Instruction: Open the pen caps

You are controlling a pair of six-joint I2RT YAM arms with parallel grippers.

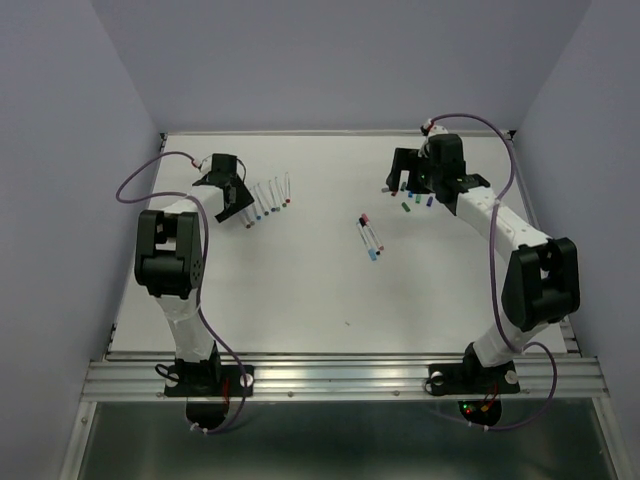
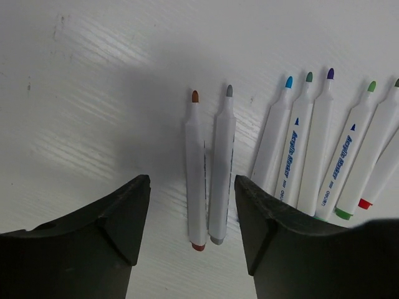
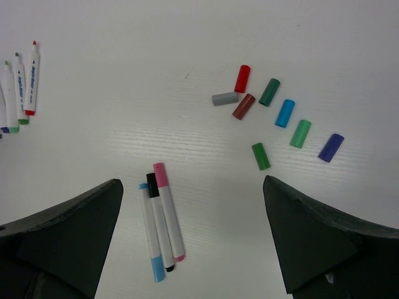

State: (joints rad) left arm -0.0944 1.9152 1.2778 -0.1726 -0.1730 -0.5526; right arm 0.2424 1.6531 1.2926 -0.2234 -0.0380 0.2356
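Left gripper and right gripper both gape empty; right should pinch the pink pen alone, left of the caps.

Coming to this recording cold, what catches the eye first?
A scatter of loose coloured caps lies toward the far right of the table. Toward the far left, a row of white pens lies with bare coloured tips, and two more pens lie slightly apart from it. In the middle, three pens in pink, black and blue lie side by side, apparently with their caps still on.
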